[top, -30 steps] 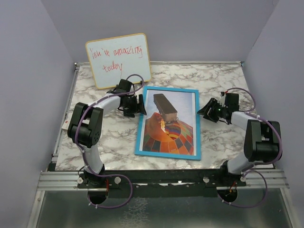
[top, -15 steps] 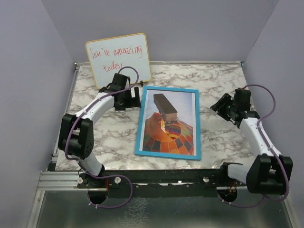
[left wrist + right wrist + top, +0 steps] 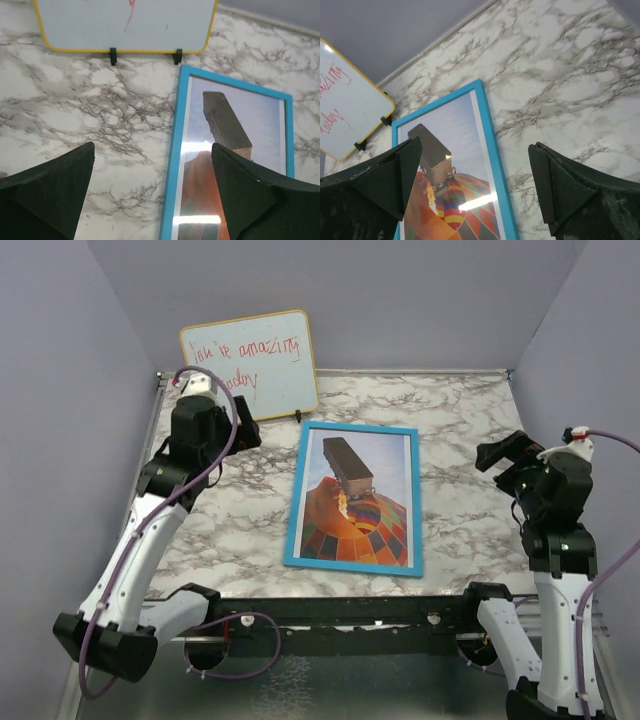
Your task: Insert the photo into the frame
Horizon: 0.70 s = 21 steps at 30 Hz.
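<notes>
Photo (image 3: 355, 510), glossy, in thin blue rectangular frame (image 3: 360, 427), veined marble table (image 3: 460, 420)

We saw open marble table (image 3: 460, 410) left and right of the frame (image 3: 352, 566) at centre, while the whiteboard (image 3: 262, 358), upper left, blocked the back edge.

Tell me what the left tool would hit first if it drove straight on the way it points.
Probably the whiteboard at the back, where the open left tool aims.
</notes>
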Each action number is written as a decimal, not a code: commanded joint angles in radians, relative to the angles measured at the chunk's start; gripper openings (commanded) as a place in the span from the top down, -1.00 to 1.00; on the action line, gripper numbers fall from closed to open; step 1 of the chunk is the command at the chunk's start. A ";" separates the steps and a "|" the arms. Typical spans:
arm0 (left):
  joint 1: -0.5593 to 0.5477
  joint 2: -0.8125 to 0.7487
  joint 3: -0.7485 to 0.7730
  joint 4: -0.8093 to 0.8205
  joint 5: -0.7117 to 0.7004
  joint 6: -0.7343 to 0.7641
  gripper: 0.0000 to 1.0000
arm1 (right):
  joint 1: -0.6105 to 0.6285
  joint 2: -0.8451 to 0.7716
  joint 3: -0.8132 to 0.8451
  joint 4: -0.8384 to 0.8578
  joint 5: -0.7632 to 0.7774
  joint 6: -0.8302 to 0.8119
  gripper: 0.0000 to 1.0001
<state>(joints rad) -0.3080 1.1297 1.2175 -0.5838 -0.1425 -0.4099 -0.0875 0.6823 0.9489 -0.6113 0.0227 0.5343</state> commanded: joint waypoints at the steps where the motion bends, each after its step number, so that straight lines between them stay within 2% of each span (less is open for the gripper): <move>1: 0.003 -0.150 -0.069 -0.015 -0.156 -0.022 -0.98 | -0.006 -0.064 0.075 -0.108 0.132 -0.049 -1.00; 6: 0.003 -0.332 -0.120 -0.017 -0.220 -0.034 -0.98 | -0.006 -0.133 0.131 -0.132 0.247 -0.042 -1.00; 10: 0.002 -0.427 -0.130 -0.019 -0.218 -0.013 -0.98 | -0.007 -0.122 0.152 -0.140 0.207 -0.057 -1.00; 15: 0.003 -0.467 -0.158 -0.039 -0.174 -0.018 -0.98 | -0.007 -0.092 0.119 -0.173 0.126 -0.015 -1.00; 21: 0.003 -0.481 -0.159 -0.044 -0.165 -0.018 -0.98 | -0.006 -0.139 0.093 -0.157 0.142 -0.001 -1.00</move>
<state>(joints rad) -0.3080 0.6537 1.0660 -0.5995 -0.3210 -0.4297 -0.0875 0.5728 1.0454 -0.7452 0.1699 0.5220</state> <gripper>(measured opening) 0.990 0.996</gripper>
